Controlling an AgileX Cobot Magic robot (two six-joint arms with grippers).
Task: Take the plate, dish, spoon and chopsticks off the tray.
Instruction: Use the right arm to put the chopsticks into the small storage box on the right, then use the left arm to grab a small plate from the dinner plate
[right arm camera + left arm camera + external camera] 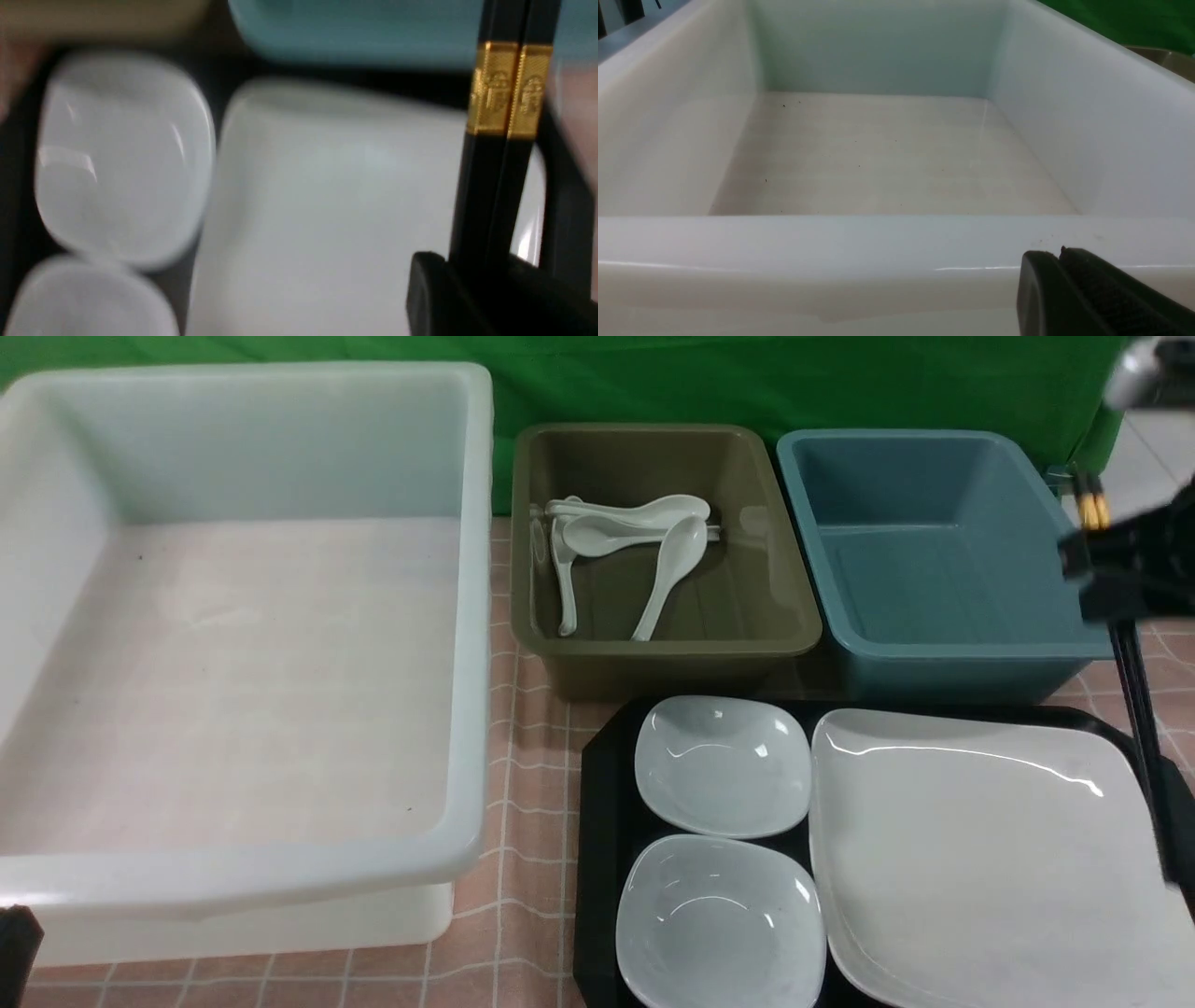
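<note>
The black tray (602,821) carries the large white plate (990,868) and two small pale dishes, one farther (721,765) and one nearer (719,924). No spoon shows on the tray; white spoons (621,537) lie in the olive tub. My right gripper (1116,569) hangs over the tray's far right corner, shut on the black chopsticks (1139,709), whose gold bands point up. The right wrist view shows the chopsticks (500,163) pinched in that gripper (481,268) above the plate (336,210). My left gripper (1059,255) is shut and holds nothing, just outside the white tub's near wall.
A big white tub (233,663) fills the left side, with nothing in it. The olive tub (653,644) and the blue tub (934,653) stand behind the tray, the blue one with nothing in it. A checked pink cloth (532,784) covers the table.
</note>
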